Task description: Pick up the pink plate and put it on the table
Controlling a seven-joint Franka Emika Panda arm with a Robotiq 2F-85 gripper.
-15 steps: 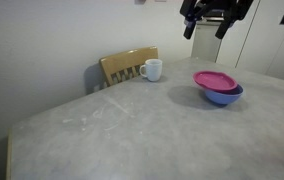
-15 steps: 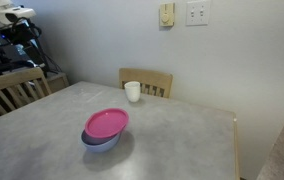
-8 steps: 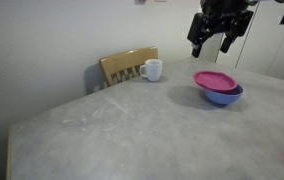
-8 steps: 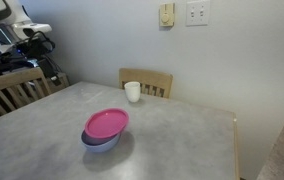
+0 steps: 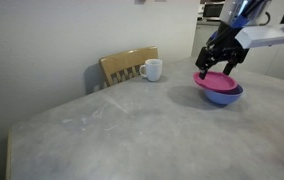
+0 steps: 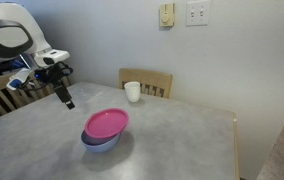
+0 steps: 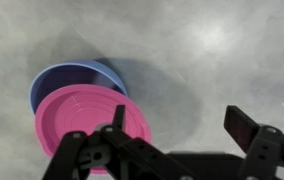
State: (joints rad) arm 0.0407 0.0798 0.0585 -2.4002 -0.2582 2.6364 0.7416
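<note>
The round magenta-pink plastic plate (image 6: 106,122) sits tilted on the deeper blue-purple bowl (image 6: 98,141), on the light grey mottled table (image 6: 182,140). The white arm's (image 6: 12,30) dark gripper (image 6: 69,101) hangs beside it, above the tabletop and apart from the plate. At the far edge, a white mug (image 6: 132,91) stands before a wooden chair (image 6: 154,80).

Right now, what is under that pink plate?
A blue bowl, standing on the table; the plate lies on its rim. The plate covers most of the bowl's inside, so what it holds, if anything, cannot be seen.
</note>
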